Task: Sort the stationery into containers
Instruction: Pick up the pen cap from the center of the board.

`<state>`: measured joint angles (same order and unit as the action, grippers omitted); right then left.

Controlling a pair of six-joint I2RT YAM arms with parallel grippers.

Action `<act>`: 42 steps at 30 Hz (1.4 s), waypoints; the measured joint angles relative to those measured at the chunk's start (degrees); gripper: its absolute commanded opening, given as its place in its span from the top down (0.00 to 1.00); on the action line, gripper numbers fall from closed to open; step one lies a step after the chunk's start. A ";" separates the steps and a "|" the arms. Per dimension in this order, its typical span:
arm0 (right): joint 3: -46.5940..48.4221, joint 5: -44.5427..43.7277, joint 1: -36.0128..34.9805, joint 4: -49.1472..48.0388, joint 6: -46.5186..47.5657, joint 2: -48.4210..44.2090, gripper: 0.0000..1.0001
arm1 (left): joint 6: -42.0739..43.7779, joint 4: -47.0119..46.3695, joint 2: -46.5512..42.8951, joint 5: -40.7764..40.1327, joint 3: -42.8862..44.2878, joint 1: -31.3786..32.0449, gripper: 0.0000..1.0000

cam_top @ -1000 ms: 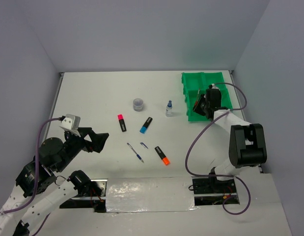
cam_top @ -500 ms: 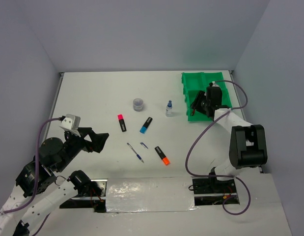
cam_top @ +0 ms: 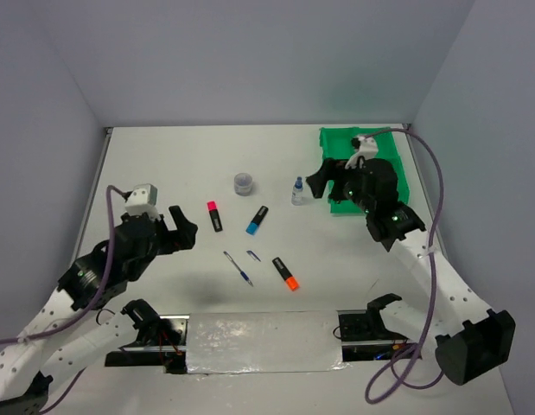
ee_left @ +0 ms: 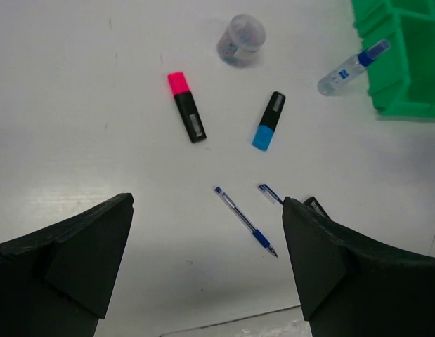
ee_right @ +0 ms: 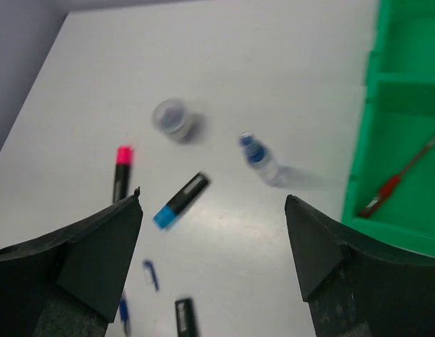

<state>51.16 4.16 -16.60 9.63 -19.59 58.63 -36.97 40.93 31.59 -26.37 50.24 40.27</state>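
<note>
both pairs of fingers are spread wide and hold nothing. the left gripper (ee_left: 206,210) hovers over the tabletop (cam_top: 163,156), with the blue pen (ee_left: 246,222) below the gap between its fingers and the pink highlighter (ee_left: 186,107) and blue highlighter (ee_left: 268,121) farther ahead. the right gripper (ee_right: 213,203) hangs just beside the green tray (ee_right: 372,140), above the bottle (ee_right: 261,160); the tub (ee_right: 173,116) sits farther left. the red pen (ee_right: 400,179) lies slanted in a compartment along the tray's left wall, to the right of these fingers. bare tabletop stretches left of the pink highlighter and toward the far edge. the orange highlighter (cam_top: 285,272) lies near the blue pen.
</note>
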 measured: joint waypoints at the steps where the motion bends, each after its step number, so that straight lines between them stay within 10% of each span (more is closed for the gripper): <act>1: 0.35 0.15 -2.58 1.51 1.09 -0.22 0.13 | -2.56 0.55 2.25 -0.48 0.00 0.00 0.01; 17: 4.90 -1.75 -35.15 15.63 11.63 22.99 0.22 | -20.57 8.85 8.72 -6.32 -2.08 0.00 0.01; 34: 20.52 -11.37 -41.77 20.04 13.09 40.30 0.42 | -9.35 8.17 1.99 -3.15 -0.13 0.00 0.01; 42: 16.00 -7.80 -42.84 18.60 23.96 35.89 0.27 | -4.98 6.36 0.92 1.81 -0.70 0.00 0.01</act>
<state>67.16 -3.64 -59.44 28.23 4.36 94.52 -41.95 47.29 32.51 -24.56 49.54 40.27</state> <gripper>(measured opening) 0.708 0.993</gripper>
